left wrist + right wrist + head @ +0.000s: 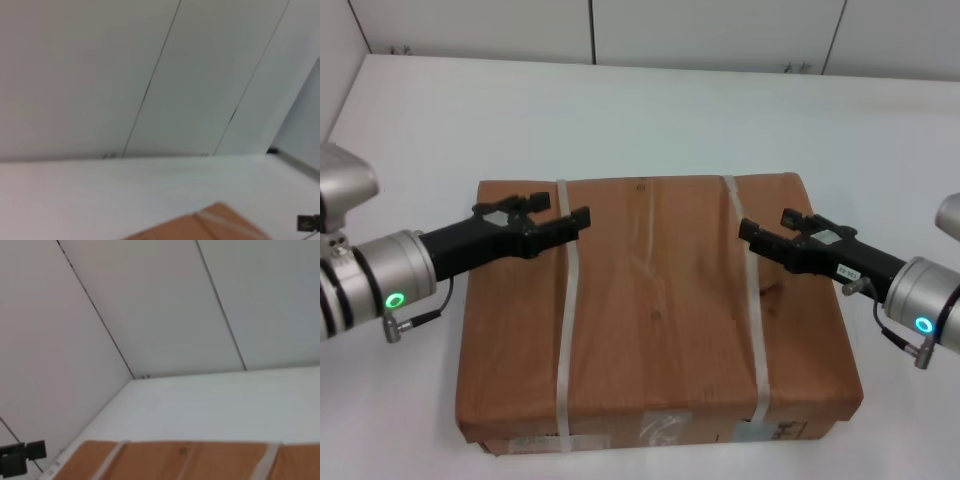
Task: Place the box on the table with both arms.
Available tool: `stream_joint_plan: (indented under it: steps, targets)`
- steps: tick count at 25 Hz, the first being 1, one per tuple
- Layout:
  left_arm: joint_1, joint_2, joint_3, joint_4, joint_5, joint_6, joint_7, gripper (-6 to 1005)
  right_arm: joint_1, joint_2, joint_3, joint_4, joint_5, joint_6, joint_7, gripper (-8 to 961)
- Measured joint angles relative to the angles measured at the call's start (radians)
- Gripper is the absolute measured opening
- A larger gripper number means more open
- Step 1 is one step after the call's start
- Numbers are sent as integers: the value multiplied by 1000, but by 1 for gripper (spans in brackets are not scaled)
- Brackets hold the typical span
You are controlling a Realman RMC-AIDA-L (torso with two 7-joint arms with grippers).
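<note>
The brown paper-wrapped box (655, 320) lies flat on the white table (620, 110), near its front. Two whitish straps (565, 330) cross its top, and labels (660, 430) show on the near side. My left gripper (575, 222) reaches in from the left, over the box's top near the left strap. My right gripper (750, 232) reaches in from the right, over the top near the right strap. Neither holds the box. The box's far part shows in the left wrist view (210, 225) and the right wrist view (190, 460).
White wall panels (720, 30) stand behind the table's far edge. Bare white tabletop stretches beyond the box and to both sides. The other arm's gripper shows small at the edge of the left wrist view (307, 222) and the right wrist view (20, 457).
</note>
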Motion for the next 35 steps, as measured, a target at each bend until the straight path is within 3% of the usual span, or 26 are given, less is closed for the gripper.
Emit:
stream_joint_plan:
  steps: [5, 8, 15, 19, 35]
  targets:
    - [16, 17, 8, -15, -5, 212, 64, 792, -28, -1, -3, -62, -3, -244, -84, 857]
    - [18, 46, 11, -16, 42, 338, 90, 791, -31, -4, -35, -148, -26, -438, -114, 856]
    - [6, 96, 12, -17, 205, 563, 174, 791, 1, -10, -257, -342, -64, -787, -75, 855]
    - [-1, 102, 12, -18, 239, 632, 205, 791, 21, -11, -315, -365, -64, -837, -52, 855]
    - [0, 98, 12, -18, 257, 648, 211, 791, 20, -10, -322, -368, -64, -851, -59, 861]
